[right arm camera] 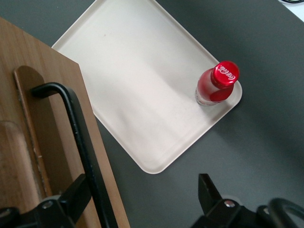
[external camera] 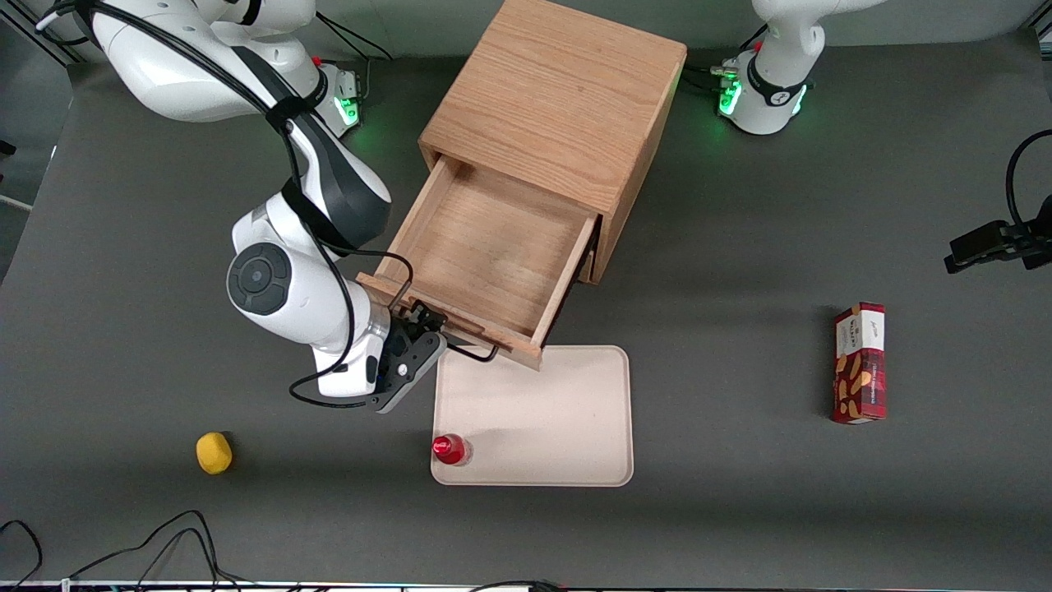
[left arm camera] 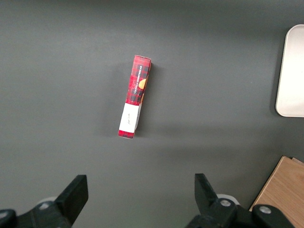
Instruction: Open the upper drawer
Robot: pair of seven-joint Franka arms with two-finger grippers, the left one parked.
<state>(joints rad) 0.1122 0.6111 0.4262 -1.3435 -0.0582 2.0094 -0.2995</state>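
Note:
The upper drawer (external camera: 493, 247) stands pulled far out of the light oak cabinet (external camera: 559, 90), its inside bare. Its flat front (external camera: 448, 316) faces the front camera and carries the long black wire handle (external camera: 468, 352). My right gripper (external camera: 415, 337) is at the working arm's end of that handle. In the right wrist view the gripper (right arm camera: 142, 194) is open, with the handle (right arm camera: 76, 123) running between the fingers, close against one finger (right arm camera: 71, 194); the other finger (right arm camera: 209, 190) is well apart from it. The bottom drawer is hidden under the open one.
A cream tray (external camera: 575, 444) lies in front of the drawer, its edge under the drawer front. A red-capped bottle (external camera: 449, 449) stands on its corner. A yellow fruit (external camera: 214, 453) lies toward the working arm's end, a red snack box (external camera: 860, 362) toward the parked arm's.

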